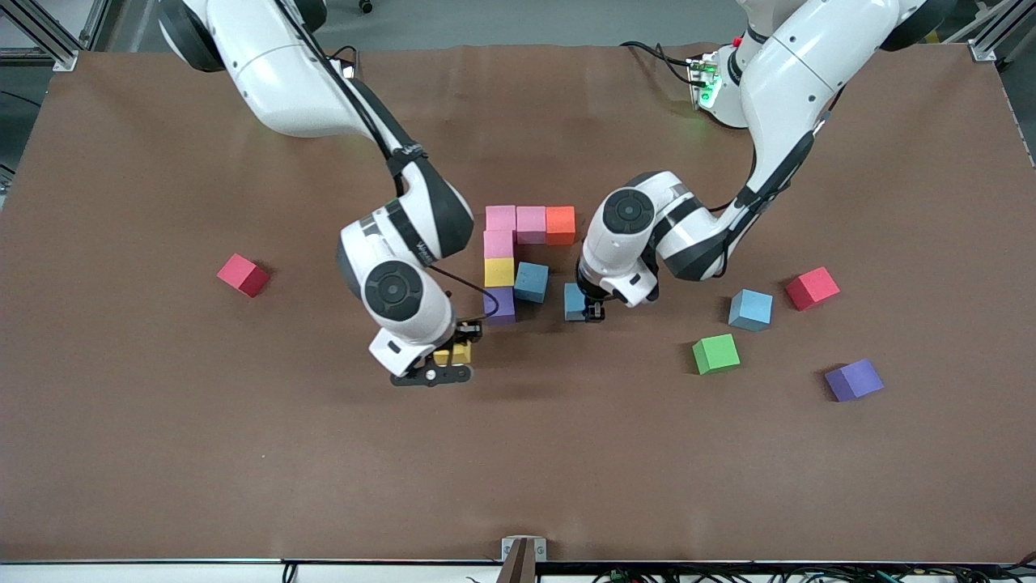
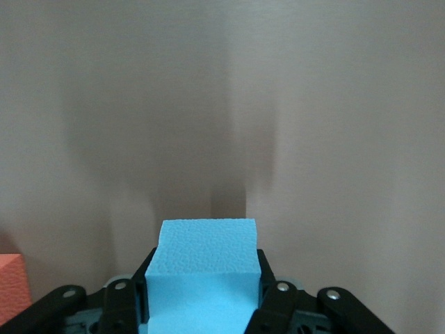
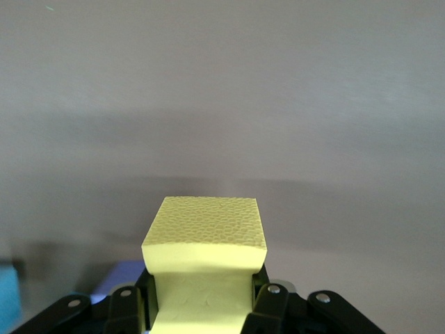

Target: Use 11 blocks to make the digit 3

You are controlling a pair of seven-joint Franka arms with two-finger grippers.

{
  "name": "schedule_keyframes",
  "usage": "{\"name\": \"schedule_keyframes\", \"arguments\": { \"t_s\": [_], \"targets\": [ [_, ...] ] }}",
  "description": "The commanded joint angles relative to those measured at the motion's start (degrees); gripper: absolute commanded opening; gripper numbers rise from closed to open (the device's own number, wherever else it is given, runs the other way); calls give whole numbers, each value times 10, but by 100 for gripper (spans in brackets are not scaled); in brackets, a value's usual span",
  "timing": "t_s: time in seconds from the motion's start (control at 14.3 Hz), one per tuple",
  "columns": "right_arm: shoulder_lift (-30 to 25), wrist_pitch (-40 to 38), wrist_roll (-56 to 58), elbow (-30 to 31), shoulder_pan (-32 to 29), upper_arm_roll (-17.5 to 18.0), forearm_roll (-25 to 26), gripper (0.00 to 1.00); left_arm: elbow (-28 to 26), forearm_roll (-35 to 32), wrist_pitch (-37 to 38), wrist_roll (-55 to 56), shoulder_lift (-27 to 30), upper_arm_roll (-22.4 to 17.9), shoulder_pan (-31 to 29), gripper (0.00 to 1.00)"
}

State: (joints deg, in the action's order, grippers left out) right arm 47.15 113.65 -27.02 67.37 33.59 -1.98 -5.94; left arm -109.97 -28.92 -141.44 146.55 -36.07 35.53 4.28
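L gripper [image 1: 593, 312] fingers pinch a blue block [image 2: 206, 268], frame centre. R gripper [image 1: 451, 354] fingers pinch a yellow block [image 3: 206, 243], just below. Figure [image 1: 518, 257] upper centre has 7 blocks placed. Green block [image 1: 715, 353], blue block [image 1: 750, 309] loose on counter [image 1: 202, 453].

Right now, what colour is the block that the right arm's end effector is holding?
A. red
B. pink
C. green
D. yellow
D. The right wrist view shows the right end effector shut on a yellow block, and the front view shows that same yellow block in its grip, close to the purple block at the end of the figure.
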Motion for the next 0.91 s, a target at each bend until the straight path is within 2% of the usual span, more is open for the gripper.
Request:
{"name": "schedule_keyframes", "arguments": {
  "t_s": [0.0, 0.28, 0.84],
  "targets": [
    [43, 32, -38, -37, 21, -6, -8, 28, -45, 4, -28, 32, 30, 1, -2, 23],
    [71, 66, -73, -47, 52, -6, -8, 28, -36, 1, -30, 40, 20, 1, 3, 23],
    [87, 52, -55, -47, 63, -6, -7, 28, -24, -8, -30, 39, 5, -1, 22, 23]
  ]
}}
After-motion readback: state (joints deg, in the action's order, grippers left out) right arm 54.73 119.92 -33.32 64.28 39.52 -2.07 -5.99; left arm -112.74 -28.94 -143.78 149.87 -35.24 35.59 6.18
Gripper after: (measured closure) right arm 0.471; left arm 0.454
